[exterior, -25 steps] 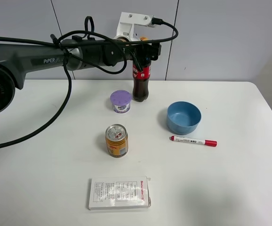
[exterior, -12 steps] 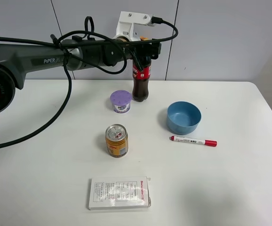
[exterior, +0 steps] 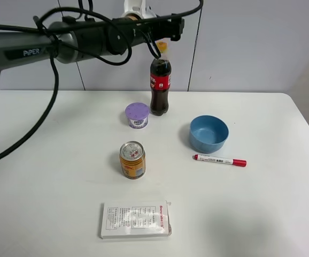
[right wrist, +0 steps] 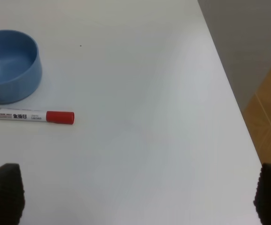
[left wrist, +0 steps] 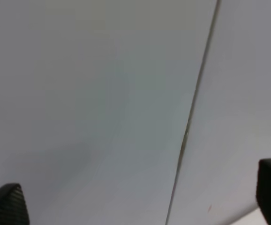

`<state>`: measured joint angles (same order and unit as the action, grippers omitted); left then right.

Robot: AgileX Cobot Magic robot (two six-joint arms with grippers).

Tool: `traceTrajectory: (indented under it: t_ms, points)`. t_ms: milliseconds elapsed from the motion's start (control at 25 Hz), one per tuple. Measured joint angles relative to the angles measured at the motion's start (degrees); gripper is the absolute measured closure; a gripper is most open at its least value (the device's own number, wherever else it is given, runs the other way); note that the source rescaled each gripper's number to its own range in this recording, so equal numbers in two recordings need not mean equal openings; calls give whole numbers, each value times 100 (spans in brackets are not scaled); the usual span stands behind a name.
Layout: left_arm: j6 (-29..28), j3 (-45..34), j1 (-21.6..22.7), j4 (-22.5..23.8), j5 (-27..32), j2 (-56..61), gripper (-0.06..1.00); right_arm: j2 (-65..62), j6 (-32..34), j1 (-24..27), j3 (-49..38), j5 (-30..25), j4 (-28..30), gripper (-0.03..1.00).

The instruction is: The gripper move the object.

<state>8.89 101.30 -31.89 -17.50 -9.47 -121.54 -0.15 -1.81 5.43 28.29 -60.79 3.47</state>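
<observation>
The cola bottle (exterior: 160, 88) with a red label and yellow-orange cap stands upright on the white table (exterior: 47, 160) near its back edge, in the exterior high view. My left gripper (exterior: 171, 28) hovers above the cap, apart from it, open and empty. In the left wrist view the left gripper (left wrist: 138, 201) faces only the grey wall, with its two fingertips (left wrist: 4, 204) far apart at the frame's corners. My right gripper (right wrist: 138, 194) is open and empty above the table's right part. It does not show in the exterior high view.
A purple-lidded cup (exterior: 137, 114) stands just left of the bottle. An orange can (exterior: 132, 159) stands mid-table and a white box (exterior: 136, 219) lies near the front. A blue bowl (exterior: 208, 134) (right wrist: 9, 65) and a red-capped marker (exterior: 219, 160) (right wrist: 30, 116) lie at the right. The table's right edge (right wrist: 229, 93) is close.
My left gripper has let go of the bottle's neck and risen above it. The bottle stays standing in the same spot.
</observation>
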Motion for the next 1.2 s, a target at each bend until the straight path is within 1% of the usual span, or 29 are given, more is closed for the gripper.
traceTrajectory:
  t_ms: [160,240,360,400,520,640,720,840,880,1080,1200]
  points:
    - [27,0,0,263,329,595,-4,0,0,0,0,0,0,-3]
    - [173,0,51,364,615,913,-5,0,0,0,0,0,0,-3]
    - [498,0,209,531,1437,1402,-5,0,0,0,0,0,0,-3]
    - [498,0,209,531,1437,1402,-5,0,0,0,0,0,0,-3]
    - [729,-7,438,812,2398,1856,-5,0,0,0,0,0,0,-3]
    - [806,-249,696,1073,3038,2409,-5,0,0,0,0,0,0,-3]
    - [874,-643,915,1205,3209,2974,-5,0,0,0,0,0,0,-3]
    - [1037,-1449,1270,1259,3237,3906,-5,0,0,0,0,0,0,-3]
    - [1083,-1796,1387,1264,3237,4214,-5,0,0,0,0,0,0,-3]
    - [1225,-3641,2254,1225,3167,6016,-5,0,0,0,0,0,0,-3]
    - [1244,-4745,2742,1008,3168,7316,-5,0,0,0,0,0,0,-3]
